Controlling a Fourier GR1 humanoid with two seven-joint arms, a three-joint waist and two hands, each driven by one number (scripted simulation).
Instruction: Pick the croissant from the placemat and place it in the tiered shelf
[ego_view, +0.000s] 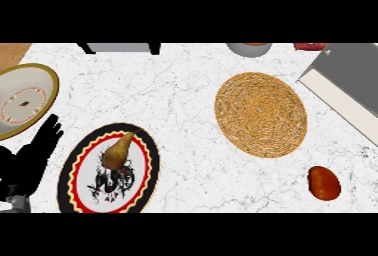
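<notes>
White marble counter (184, 95); grey shelf (353, 70) at upper right; round woven placemat (260, 114) beside it; patterned plate (69, 180) lower left; bowl (33, 82) at left edge; left hand (28, 166) by the plate, fingers straight, released; pear (118, 149) on the plate; reddish-brown oval lump (324, 183) on the counter below the placemat; croissant's whereabouts cannot be told

The surface (177, 100) holds one gold-rimmed bowl (33, 82) and one black-and-red plate (87, 165), plus one woven placemat (260, 114). There is also one pear (118, 150), one reddish-brown oval item (323, 183), one grey shelf (354, 65) and one robot hand (33, 155).
</notes>
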